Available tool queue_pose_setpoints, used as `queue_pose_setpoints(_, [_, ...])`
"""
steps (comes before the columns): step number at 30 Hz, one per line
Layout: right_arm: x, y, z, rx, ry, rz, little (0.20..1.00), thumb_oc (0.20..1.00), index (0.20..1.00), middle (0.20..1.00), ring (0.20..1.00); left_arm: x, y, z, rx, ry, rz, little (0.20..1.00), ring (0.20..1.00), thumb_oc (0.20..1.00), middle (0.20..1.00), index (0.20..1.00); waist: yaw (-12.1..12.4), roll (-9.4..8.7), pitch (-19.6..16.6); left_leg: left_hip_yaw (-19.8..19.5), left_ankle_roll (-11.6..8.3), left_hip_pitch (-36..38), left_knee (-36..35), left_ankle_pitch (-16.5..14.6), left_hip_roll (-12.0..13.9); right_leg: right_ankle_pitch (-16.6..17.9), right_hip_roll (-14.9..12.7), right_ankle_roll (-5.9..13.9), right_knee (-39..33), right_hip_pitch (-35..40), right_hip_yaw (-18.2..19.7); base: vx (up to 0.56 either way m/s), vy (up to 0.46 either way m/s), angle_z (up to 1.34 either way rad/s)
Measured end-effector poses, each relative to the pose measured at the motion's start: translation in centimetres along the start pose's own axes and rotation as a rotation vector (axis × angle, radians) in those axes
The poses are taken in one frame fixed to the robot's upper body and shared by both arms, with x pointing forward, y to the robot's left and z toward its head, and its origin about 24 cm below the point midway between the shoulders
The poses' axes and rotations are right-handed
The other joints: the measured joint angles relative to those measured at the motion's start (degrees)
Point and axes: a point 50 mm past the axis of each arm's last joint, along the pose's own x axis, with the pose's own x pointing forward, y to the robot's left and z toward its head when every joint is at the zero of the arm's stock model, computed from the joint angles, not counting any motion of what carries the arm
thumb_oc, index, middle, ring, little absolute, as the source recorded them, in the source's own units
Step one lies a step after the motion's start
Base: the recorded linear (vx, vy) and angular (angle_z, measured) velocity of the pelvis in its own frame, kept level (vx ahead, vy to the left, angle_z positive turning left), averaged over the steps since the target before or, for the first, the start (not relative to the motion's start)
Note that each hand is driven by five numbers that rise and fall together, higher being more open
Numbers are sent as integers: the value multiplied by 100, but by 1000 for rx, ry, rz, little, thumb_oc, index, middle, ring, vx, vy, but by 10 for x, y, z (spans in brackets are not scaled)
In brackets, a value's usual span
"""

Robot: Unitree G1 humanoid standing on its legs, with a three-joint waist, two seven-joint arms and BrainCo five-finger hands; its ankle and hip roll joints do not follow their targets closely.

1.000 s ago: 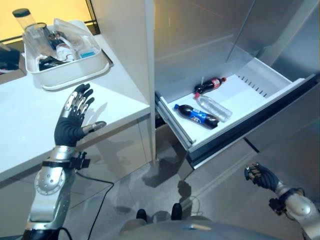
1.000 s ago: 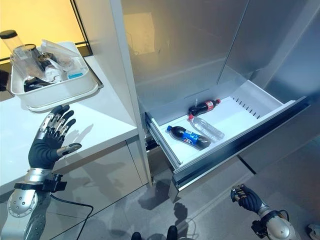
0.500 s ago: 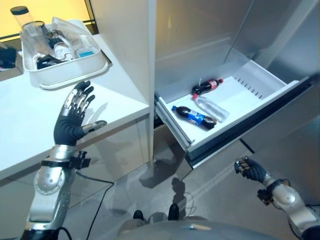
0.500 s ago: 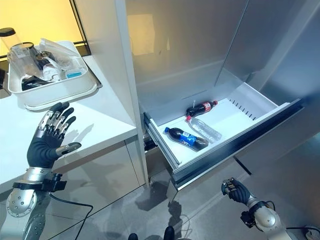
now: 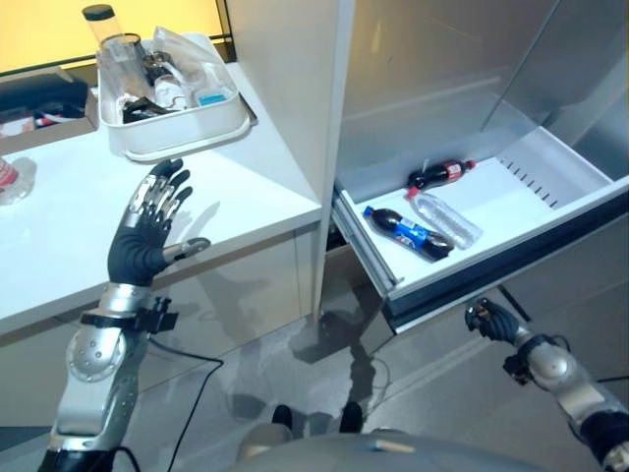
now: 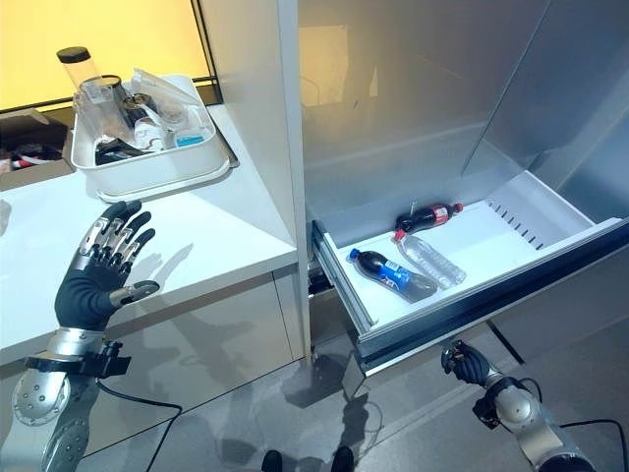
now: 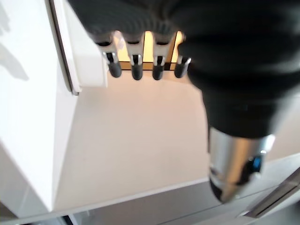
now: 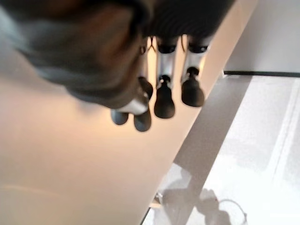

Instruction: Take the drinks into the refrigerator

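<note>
Fingers: left hand [image 5: 145,236] spread and raised over the counter [image 5: 59,246], empty; right hand [image 6: 466,365] curled, holding nothing.
3 bottles [image 5: 423,206] lie in the open refrigerator drawer [image 5: 580,172]. The right hand has moved to just below the drawer front within 1 second; judged ready to push it closed.

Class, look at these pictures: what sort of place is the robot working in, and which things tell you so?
Most likely a kitchen. A refrigerator drawer stands pulled open with three drink bottles lying inside, a white counter runs beside it, and a white tub of kitchen odds and ends sits on that counter.
</note>
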Motion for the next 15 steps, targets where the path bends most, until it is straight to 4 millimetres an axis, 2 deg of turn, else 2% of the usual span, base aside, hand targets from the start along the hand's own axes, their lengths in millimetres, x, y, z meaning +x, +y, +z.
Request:
queue_pose_setpoints(3, [2, -10, -3, -13, 21, -20, 200, 200, 200, 200, 200, 0, 0, 0, -7, -1, -4, 1000, 1000, 1000, 1000, 1000, 45, 95, 54, -74, 12, -12, 0, 20, -21, 0, -22, 1, 1, 5, -71, -21, -9, 14])
queue_pose_setpoints(4, [3, -15, -4, -20, 34, -31, 200, 200, 200, 200, 200, 0, 0, 0, -11, -1, -6, 1000, 1000, 1000, 1000, 1000, 143, 151, 81, -78, 12, -67, 0, 21, -21, 0, -23, 0, 1, -5, -82, -25, -8, 5])
queue_pose_setpoints(8, [5, -30, -7, -39, 72, -65, 200, 200, 200, 200, 200, 1, -4, -2, -36, 0, -22, 1000, 1000, 1000, 1000, 1000, 173, 235, 87, -276, 8, -188, 13, 110, -46, 1, -51, -2, 4, -76, -281, -29, -16, 27])
queue_pose_setpoints(14, [10, -74, 7, -116, 72, -163, 200, 200, 200, 200, 200, 11, -14, -2, -100, -31, -60, 1000, 1000, 1000, 1000, 1000, 206, 454, 196, -700, 1, -388, 42, 211, -108, -14, -108, 17, 4, -87, -699, -27, -40, 33])
queue_pose_setpoints(15, [11, -79, 11, -122, 62, -176, 200, 200, 200, 200, 200, 11, -14, -1, -101, -32, -61, 1000, 1000, 1000, 1000, 1000, 281, 482, 218, -715, -4, -406, 40, 231, -105, -14, -105, 16, 3, -91, -723, -54, -84, 34])
